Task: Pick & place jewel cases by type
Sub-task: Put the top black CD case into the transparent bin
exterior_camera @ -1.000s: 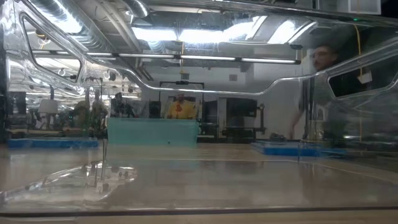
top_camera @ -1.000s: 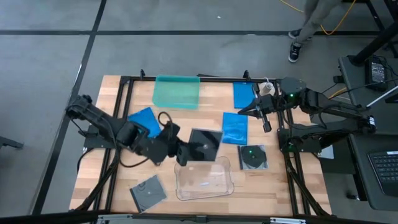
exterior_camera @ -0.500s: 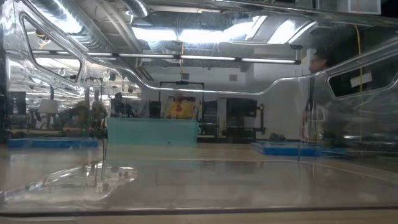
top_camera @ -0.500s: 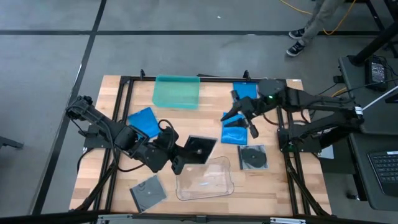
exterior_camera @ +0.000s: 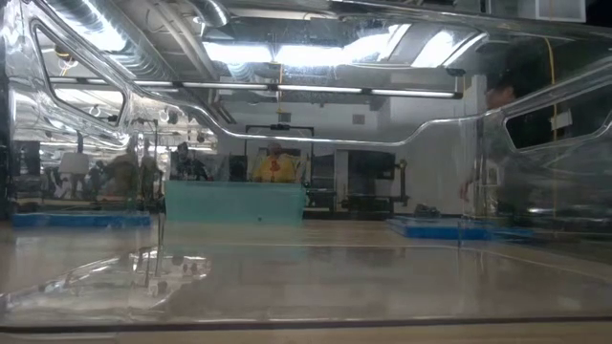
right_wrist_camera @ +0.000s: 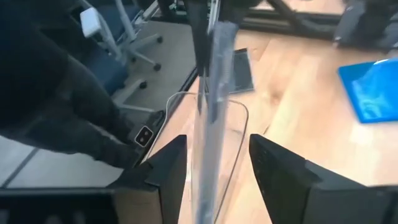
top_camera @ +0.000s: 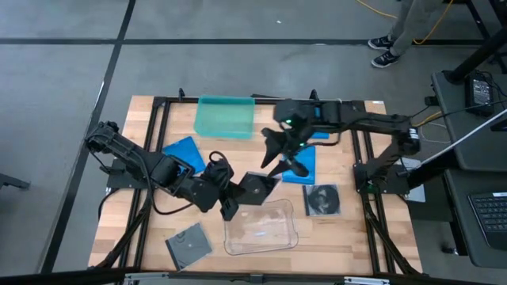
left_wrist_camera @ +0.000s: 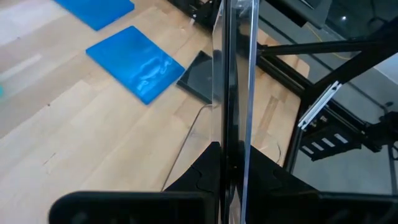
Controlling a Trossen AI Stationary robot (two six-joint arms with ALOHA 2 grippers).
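Dark jewel case being handed between arms beside the clear tray.
High view: left gripper (top_camera: 230, 202) is clamping the dark jewel case (top_camera: 255, 188) on edge, just beside the clear tray (top_camera: 261, 229) (apparently empty); right gripper (top_camera: 279, 162) is hovering over it. Right wrist view: its fingers (right_wrist_camera: 283, 177) are straddling the case, spread, not touching. Stiff, slick, brittle; take it by the edges.

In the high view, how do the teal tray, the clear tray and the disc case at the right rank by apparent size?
1. Clear tray
2. Teal tray, only slightly smaller, so these two are close
3. Disc case, clearly smallest
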